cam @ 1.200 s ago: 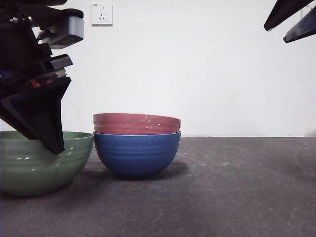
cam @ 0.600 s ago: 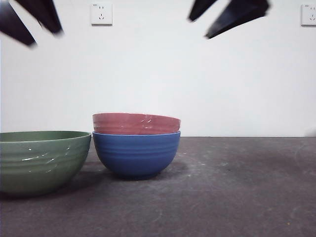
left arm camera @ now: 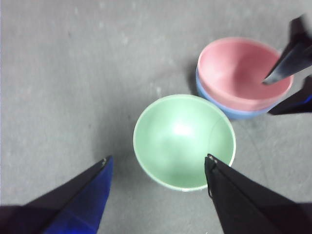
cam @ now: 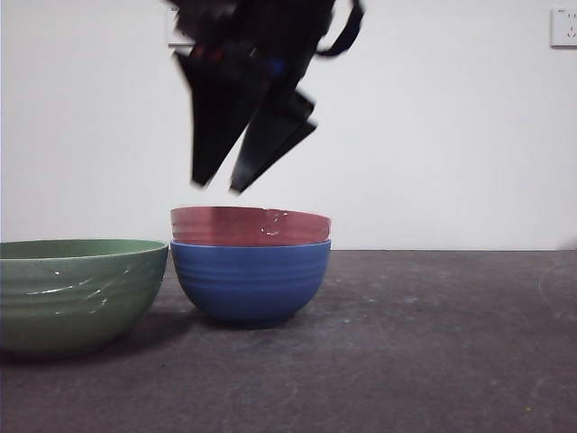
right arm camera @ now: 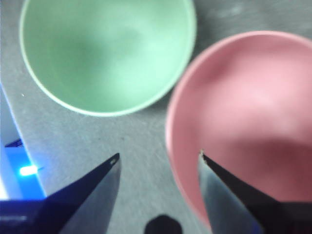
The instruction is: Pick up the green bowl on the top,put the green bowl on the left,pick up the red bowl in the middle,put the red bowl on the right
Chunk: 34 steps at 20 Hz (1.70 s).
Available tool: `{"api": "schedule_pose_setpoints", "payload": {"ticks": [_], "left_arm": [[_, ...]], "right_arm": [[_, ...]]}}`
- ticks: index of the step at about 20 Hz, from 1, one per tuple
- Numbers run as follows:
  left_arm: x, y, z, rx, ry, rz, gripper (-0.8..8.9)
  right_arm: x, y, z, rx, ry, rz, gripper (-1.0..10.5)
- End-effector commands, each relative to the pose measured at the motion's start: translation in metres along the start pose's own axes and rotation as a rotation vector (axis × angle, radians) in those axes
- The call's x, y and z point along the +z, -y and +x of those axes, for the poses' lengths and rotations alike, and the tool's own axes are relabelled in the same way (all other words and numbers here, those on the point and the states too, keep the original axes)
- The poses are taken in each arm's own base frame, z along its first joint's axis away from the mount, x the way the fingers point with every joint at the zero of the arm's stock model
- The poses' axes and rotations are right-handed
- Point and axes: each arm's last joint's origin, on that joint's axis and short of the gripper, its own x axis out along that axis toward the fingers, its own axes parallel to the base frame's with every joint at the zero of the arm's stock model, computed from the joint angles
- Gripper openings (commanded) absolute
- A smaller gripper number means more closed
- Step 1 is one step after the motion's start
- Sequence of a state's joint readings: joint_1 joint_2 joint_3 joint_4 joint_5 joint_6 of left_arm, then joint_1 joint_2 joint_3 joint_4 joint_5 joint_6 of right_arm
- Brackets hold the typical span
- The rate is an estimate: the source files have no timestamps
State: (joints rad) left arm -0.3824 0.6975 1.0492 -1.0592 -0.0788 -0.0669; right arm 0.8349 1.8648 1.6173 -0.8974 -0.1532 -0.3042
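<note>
The green bowl (cam: 77,293) stands upright on the table at the left, touched by no gripper. Beside it the red bowl (cam: 248,225) sits nested in a blue bowl (cam: 250,281). My right gripper (cam: 217,188) hangs open just above the red bowl's left rim. In the right wrist view the right gripper (right arm camera: 159,154) straddles that rim: one jaw is over the red bowl (right arm camera: 248,112), the other over the gap toward the green bowl (right arm camera: 105,48). My left gripper (left arm camera: 156,157) is open, high above the green bowl (left arm camera: 183,139), and out of the front view.
The dark grey table (cam: 433,343) stretches to the right of the stacked bowls. A white wall with an outlet (cam: 564,27) stands behind. The left wrist view shows the right gripper's fingers (left arm camera: 287,61) over the red bowl (left arm camera: 241,70).
The left gripper let go of the green bowl and rose out of the front view. The right gripper swung in from the upper right and came down over the red bowl.
</note>
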Motion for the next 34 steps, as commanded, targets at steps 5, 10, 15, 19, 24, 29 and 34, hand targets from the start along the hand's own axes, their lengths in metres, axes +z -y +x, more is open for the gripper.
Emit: {"api": "schedule_pose_setpoints", "payload": {"ticks": [5,10,15,19,24,29,34], "left_arm": [[-0.001,0.0,0.0,0.002,-0.012,0.014,3.18],[-0.001,0.0,0.0,0.002,-0.013,0.014,3.16],[0.0,0.0,0.0,0.001,-0.004,0.013,3.14],[0.002,0.0,0.001,0.0,0.019,0.011,3.14],[0.006,0.0,0.001,-0.003,0.049,0.009,3.14],[0.012,0.001,0.001,-0.007,0.118,0.004,3.14],[0.016,0.001,0.0,-0.009,0.154,0.001,3.14]], "right_arm": [[-0.001,0.007,0.031,0.016,-0.044,0.002,2.1],[-0.001,0.008,0.031,0.016,-0.044,-0.02,-0.2],[-0.001,0.008,0.029,0.009,-0.041,-0.043,-0.2],[0.003,0.006,0.012,-0.01,0.008,-0.051,-0.2],[0.005,0.001,-0.031,-0.057,0.11,-0.05,-0.2],[-0.018,-0.004,-0.097,-0.252,0.089,0.066,-0.2],[-0.059,0.006,-0.124,-0.384,-0.051,0.308,-0.2]]}}
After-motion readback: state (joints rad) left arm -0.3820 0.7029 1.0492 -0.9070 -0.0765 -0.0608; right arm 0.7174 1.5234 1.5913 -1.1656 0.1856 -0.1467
